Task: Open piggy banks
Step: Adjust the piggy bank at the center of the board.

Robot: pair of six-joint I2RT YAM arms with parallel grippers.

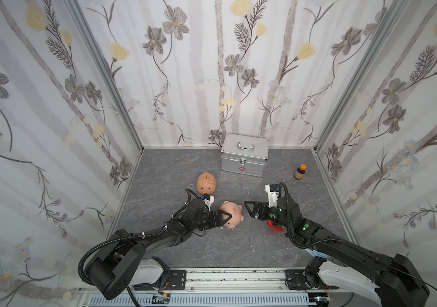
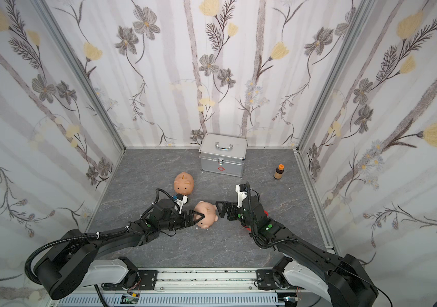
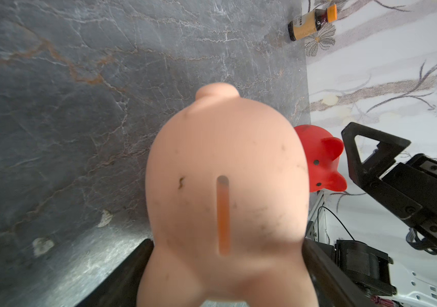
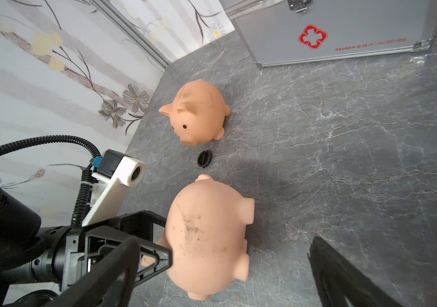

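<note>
Right now I am gripping 1 peach-pink piggy bank (image 1: 234, 215) in the left claw (image 1: 225, 216), whose fingers are pinching its body from 2 sides. It is tipped over rather than standing, near the middle of the bench (image 1: 174, 170). I judge that I am steadying it this way so the right claw (image 1: 248, 210) can get at its plug. That claw is hanging wide open and empty, just beside the pig and not touching it. I am not seeing this pig's plug in any view.

A 2nd peach pig (image 1: 206, 183) is standing upright farther back. A loose black plug (image 4: 204, 158) is lying on the bench between the 2 pigs, so I am taking that one as already opened. The red pig (image 3: 318, 159) is sitting mostly hidden under my right arm.

By the back wall the silver case (image 4: 345, 32) is showing a red cross with "Glosen" and "No B0189". The label on the brown bottle (image 1: 300, 172) is too small to read.
</note>
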